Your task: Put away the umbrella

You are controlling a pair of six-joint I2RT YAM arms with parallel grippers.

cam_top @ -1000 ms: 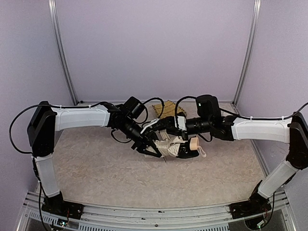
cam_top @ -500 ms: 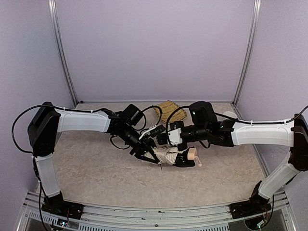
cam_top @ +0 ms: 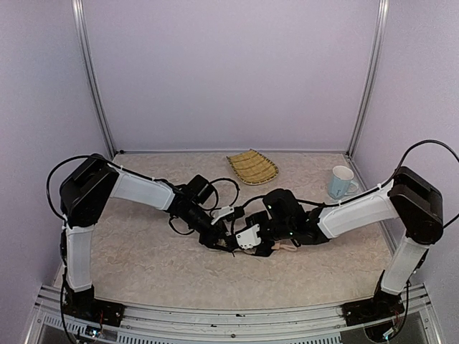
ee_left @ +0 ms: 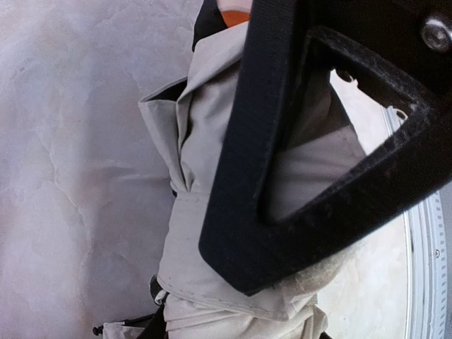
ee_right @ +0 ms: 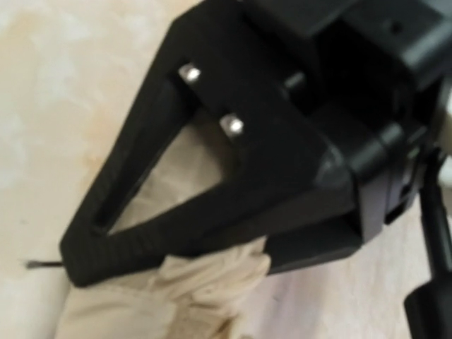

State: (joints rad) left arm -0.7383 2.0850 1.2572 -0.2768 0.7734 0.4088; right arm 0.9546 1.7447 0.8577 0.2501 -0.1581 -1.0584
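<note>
The left gripper (cam_top: 217,241) sat low, left of centre in the top view, lying across fabric; whether it was spread or pinching could not be told. The umbrella (ee_left: 212,212) lay bundled on the table (cam_top: 136,265) between both grippers (soft, light, slippery cloth over thin ribs), so its stiff shaft looked the safer hold. The right gripper (cam_top: 257,241) pressed fabric too, its grip equally unclear.
</note>
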